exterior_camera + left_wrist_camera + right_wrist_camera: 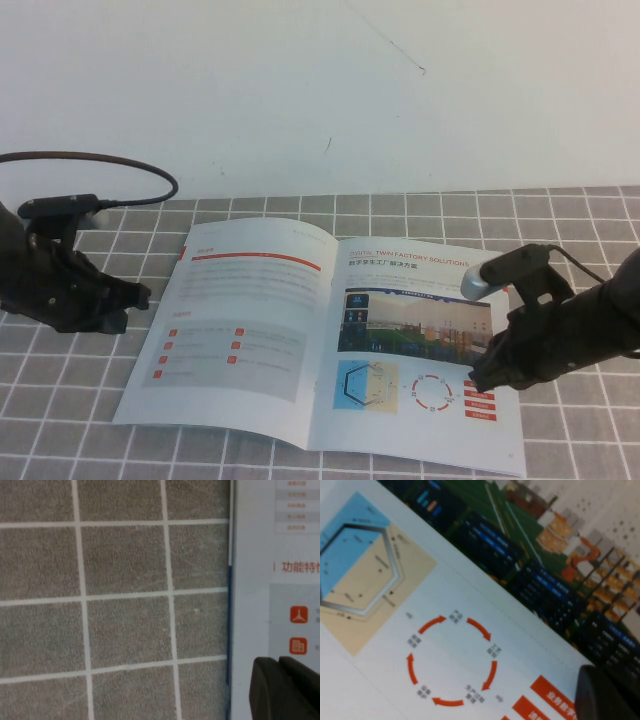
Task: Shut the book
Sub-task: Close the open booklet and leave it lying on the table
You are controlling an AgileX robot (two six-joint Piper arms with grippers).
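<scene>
You had the thin white paper booklet (250,330) lying open and flat, both pages up, on the grey, white-gridded table cloth (400,205). It sat at mid-width and reached toward the front edge. Its right page bore the heading "DIGITAL TWIN FACTORY SOLUTIONS" above a line of Chinese characters. Below that were a dark factory photograph, a blue-and-tan hexagon diagram (360,570), a ring of red arrows (452,662) and red label boxes. The left page carried a red bar, and the left wrist view caught an orange heading (300,566) reading "功能特", cut off at the frame. Your black left gripper (135,298) sat low toward the table's left edge, just beside the booklet's outer left margin. Your black right gripper (484,378) sat over the right page's outer edge, toward the table's right edge. You could not tell whether either gripper was spread or pressed together.
</scene>
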